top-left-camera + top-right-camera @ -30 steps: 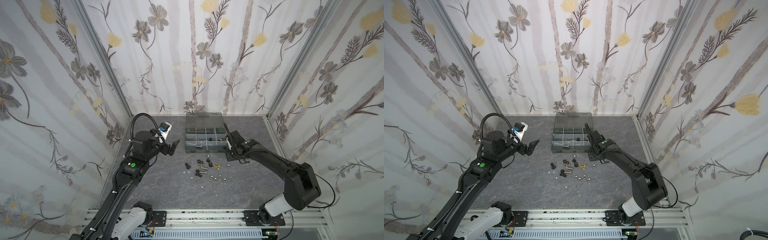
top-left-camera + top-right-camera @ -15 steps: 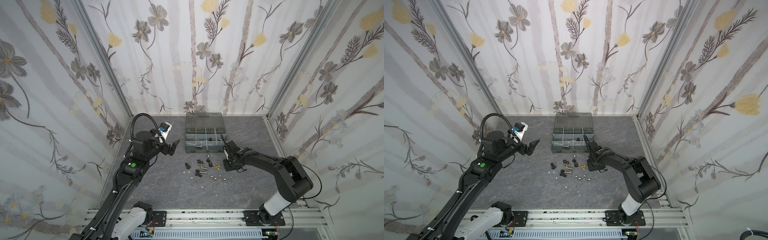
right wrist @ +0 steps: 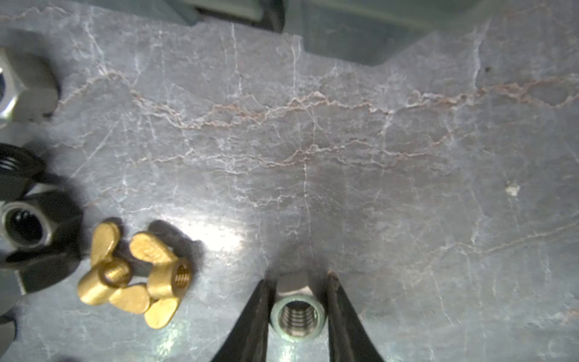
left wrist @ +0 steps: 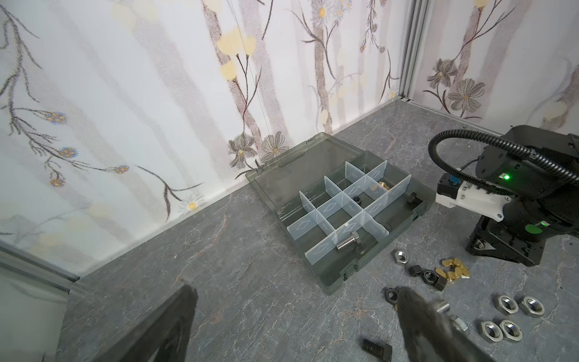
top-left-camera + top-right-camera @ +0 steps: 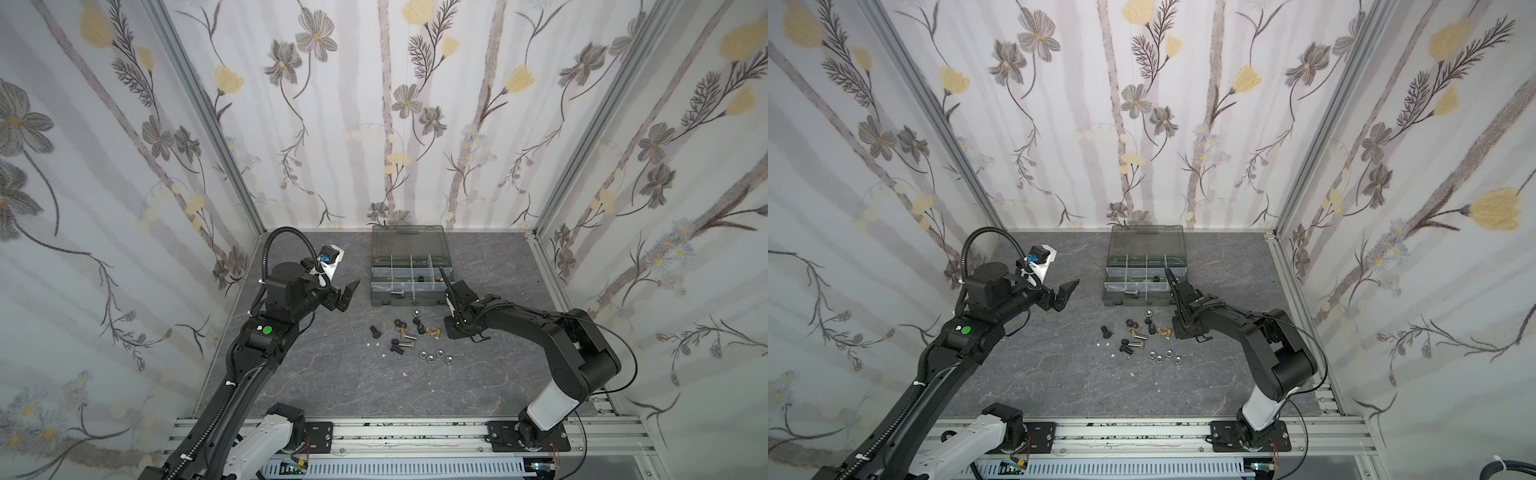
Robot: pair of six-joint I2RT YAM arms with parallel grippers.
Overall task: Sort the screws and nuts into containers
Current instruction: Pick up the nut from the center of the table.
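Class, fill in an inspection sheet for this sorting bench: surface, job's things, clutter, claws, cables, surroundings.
Surface: grey veined table.
Job's things: organizer case open, holding a silver bolt and black nut; loose screws and nuts lie in front.
Clutter: white flecks among them.
Claws: left claw open, empty; right claw shut on silver nut, on the table.
Cables: corrugated hose loops over left arm; thin cable arcs beside right arm.
Surroundings: floral walls, front rail.

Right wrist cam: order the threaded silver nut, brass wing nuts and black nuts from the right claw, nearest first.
1. Silver nut: between the right claw's fingers.
2. Wing nuts: off to one side of the claw.
3. Black nuts: beyond the wing nuts, at the frame edge.
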